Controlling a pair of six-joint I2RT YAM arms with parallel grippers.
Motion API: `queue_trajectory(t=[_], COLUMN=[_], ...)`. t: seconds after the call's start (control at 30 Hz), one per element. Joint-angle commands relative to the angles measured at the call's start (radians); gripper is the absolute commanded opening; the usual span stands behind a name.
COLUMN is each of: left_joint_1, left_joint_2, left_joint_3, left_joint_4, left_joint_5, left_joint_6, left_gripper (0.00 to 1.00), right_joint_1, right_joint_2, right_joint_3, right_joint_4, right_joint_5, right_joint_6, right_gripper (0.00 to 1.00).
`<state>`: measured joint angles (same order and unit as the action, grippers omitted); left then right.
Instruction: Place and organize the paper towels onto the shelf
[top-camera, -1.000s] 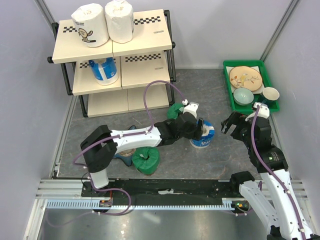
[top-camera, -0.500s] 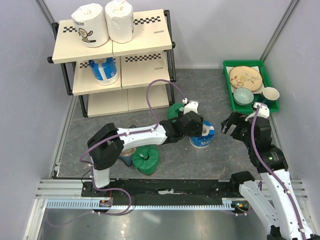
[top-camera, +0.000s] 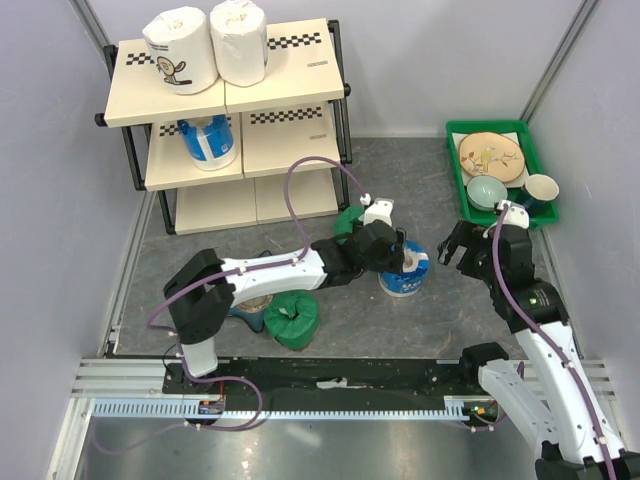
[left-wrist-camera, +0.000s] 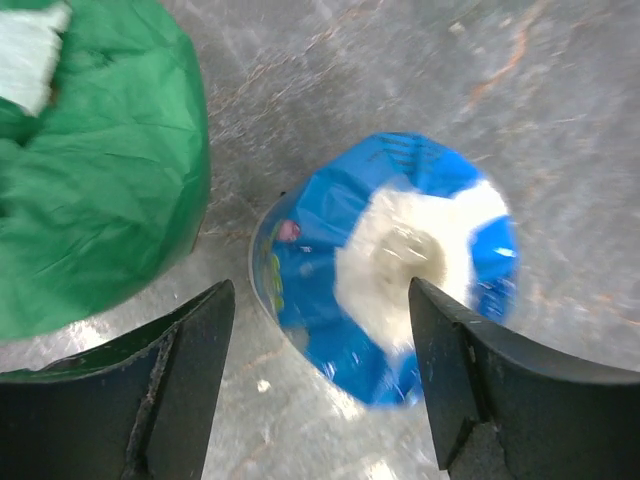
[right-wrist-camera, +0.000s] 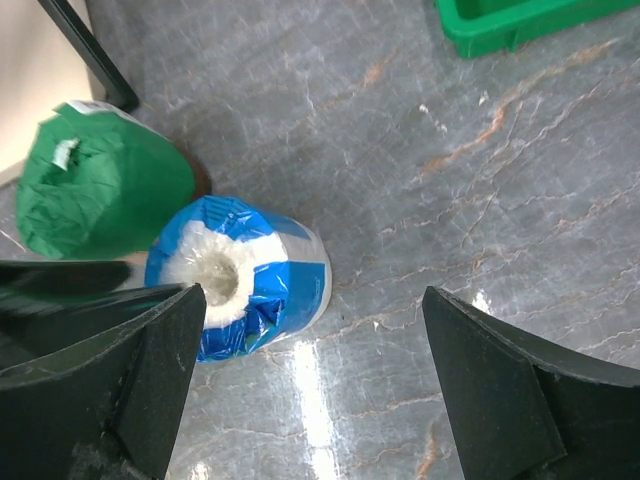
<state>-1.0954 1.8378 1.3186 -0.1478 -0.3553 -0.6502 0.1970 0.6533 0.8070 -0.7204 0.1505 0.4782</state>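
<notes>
Grey floor (top-camera: 400, 180), blue roll (left-wrist-camera: 390, 265) below spread left tool (left-wrist-camera: 320, 288), green roll (left-wrist-camera: 90, 190) maybe touching; right tool (right-wrist-camera: 314, 291) spread.

Six paper towels total: two white rolls (top-camera: 181, 50) (top-camera: 239, 40), two blue rolls (top-camera: 208, 140) (top-camera: 408, 272), two green rolls (top-camera: 292, 322) (top-camera: 348, 220). One shelf (top-camera: 285, 85), three tiers. One green tray (top-camera: 455, 168) with one plate (top-camera: 491, 155) and one bowl and one cup (top-camera: 486, 190) (top-camera: 541, 187).

green roll (left-wrist-camera: 90, 170) just beside blue roll (left-wrist-camera: 390, 270); bare floor (right-wrist-camera: 450, 200) opposite side
</notes>
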Motion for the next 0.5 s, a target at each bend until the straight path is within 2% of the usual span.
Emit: queue_trajectory(t=[0.0, 0.17, 0.47], left_joint_1=[-0.004, -0.004, -0.004], left_joint_2=[-0.158, -0.271, -0.589], left_joint_3=[-0.01, -0.085, -0.294], left_joint_4=[0.051, 0.045, -0.028], left_joint_5=[0.021, 0.018, -0.088], left_joint_6=[0.004, -0.002, -0.026], left_gripper=[0.78, 0.79, 0.79], right_joint_1=[-0.001, -0.001, 0.001], right_joint_2=[0.051, 0.138, 0.242], right_joint_3=[0.018, 0.018, -0.018], right_joint_4=[0.029, 0.041, 0.073], right_joint_5=[-0.055, -0.132, -0.224], right_joint_6=[0.005, 0.01, -0.003], right_gripper=[0.98, 0.98, 0.96])
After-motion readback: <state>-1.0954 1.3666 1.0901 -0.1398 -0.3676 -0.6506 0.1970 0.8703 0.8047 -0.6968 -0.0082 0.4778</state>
